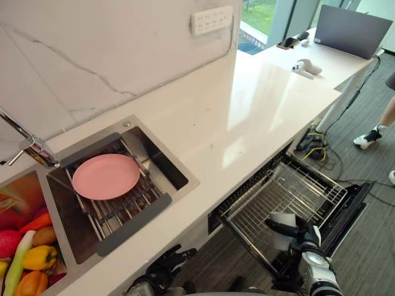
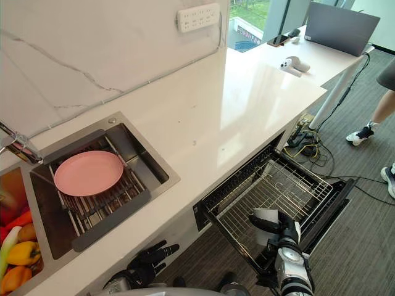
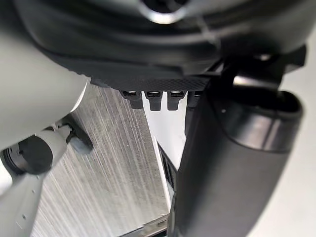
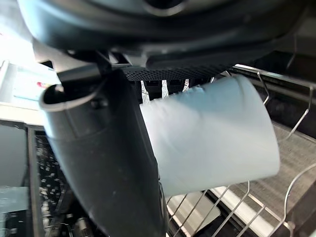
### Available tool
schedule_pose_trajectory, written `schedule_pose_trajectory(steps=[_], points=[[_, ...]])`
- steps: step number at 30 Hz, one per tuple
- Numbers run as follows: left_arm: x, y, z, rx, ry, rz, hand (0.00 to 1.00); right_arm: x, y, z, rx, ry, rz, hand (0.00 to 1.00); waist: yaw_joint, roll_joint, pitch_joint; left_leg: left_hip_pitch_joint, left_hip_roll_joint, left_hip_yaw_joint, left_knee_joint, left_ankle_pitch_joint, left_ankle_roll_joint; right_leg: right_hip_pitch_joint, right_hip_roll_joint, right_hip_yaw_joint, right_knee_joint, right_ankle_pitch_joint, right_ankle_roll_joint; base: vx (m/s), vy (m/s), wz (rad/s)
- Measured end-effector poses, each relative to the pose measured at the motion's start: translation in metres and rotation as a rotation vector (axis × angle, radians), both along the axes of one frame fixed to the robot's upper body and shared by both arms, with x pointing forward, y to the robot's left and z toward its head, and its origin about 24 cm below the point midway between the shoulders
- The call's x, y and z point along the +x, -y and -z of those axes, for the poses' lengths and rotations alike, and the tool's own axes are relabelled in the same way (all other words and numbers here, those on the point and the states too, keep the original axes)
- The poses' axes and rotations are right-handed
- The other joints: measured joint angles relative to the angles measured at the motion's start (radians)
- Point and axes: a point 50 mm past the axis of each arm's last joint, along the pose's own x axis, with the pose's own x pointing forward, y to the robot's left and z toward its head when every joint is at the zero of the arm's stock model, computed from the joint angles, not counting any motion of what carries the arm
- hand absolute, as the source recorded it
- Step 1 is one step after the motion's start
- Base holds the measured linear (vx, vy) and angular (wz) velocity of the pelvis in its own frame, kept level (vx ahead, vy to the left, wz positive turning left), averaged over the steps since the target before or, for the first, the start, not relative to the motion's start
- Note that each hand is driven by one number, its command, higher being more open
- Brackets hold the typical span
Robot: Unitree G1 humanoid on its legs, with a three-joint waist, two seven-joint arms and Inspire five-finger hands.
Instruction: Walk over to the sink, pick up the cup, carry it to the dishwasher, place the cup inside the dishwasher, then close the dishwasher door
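Note:
My right hand [image 1: 301,234] is opening on a white cup [image 1: 279,220], letting it go just above the pulled-out wire rack [image 1: 271,197] of the open dishwasher. The right wrist view has the cup [image 4: 212,133] between the thumb [image 4: 103,158] and the fingers, with rack wires right below it. The dishwasher door [image 1: 349,213] lies folded down under the rack. My left hand [image 1: 165,266] hangs low at the counter's front edge, fingers relaxed and holding nothing. The sink [image 1: 163,157] is at the left of the counter.
A pink plate [image 1: 106,176] rests on a drying rack in the sink, with a faucet [image 1: 28,148] beside it and fruit and vegetables [image 1: 28,253] at the far left. A laptop [image 1: 349,28] and white controller [image 1: 305,68] sit on a table beyond the counter. A person's shoe [image 1: 368,139] is nearby.

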Motion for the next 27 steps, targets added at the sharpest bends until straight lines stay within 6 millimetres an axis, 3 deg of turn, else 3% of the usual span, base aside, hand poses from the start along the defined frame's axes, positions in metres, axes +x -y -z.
schedule_pose_trajectory(steps=[6, 13, 17, 20, 24, 27], points=[[0.000, -0.007, 0.001, -0.029, -0.031, -0.063, 1.00, -0.005, 0.003, 0.005, -0.007, -0.060, -0.029, 1.00, 0.000, 0.008, 0.009, 0.002, 0.006, -0.038, 0.000, 0.006, -0.009, 0.021, 0.005, -0.041, 0.000, -0.018, -0.001, 0.03, -0.008, 0.19], [-0.002, -0.014, 0.003, -0.072, -0.092, -0.135, 1.00, 0.005, 0.004, -0.004, -0.054, -0.031, -0.060, 1.00, -0.003, 0.016, 0.015, 0.011, 0.013, -0.031, -0.001, -0.002, -0.023, 0.028, 0.012, -0.034, 0.001, -0.024, -0.004, 0.03, 0.015, -0.03], [-0.006, -0.021, 0.003, -0.093, -0.125, -0.188, 1.00, 0.026, 0.006, -0.030, -0.062, 0.134, -0.028, 1.00, -0.009, 0.023, 0.019, 0.027, 0.025, -0.003, -0.001, -0.006, -0.028, 0.029, 0.024, -0.003, 0.001, -0.028, -0.010, 0.05, 0.022, -0.20], [-0.012, -0.026, 0.005, -0.105, -0.148, -0.238, 1.00, 0.033, 0.004, -0.045, 0.053, 0.319, 0.094, 1.00, -0.008, 0.029, 0.022, 0.046, 0.042, 0.024, 0.004, -0.015, -0.041, 0.036, 0.040, 0.023, 0.001, -0.036, -0.021, 0.06, -0.007, -0.26], [-0.023, -0.032, 0.009, -0.105, -0.189, -0.307, 1.00, 0.028, -0.007, -0.047, 0.173, 0.457, 0.202, 1.00, -0.006, 0.038, 0.025, 0.054, 0.069, 0.058, 0.035, -0.039, -0.056, 0.043, 0.065, 0.058, 0.001, -0.050, -0.035, 0.08, -0.021, -0.31], [-0.047, -0.037, 0.015, -0.069, -0.266, -0.351, 1.00, 0.016, -0.018, -0.044, 0.228, 0.496, 0.253, 1.00, -0.001, 0.044, 0.028, 0.055, 0.093, 0.094, 0.082, -0.067, -0.067, 0.054, 0.083, 0.081, 0.001, -0.063, -0.044, 0.10, -0.004, -0.24]])
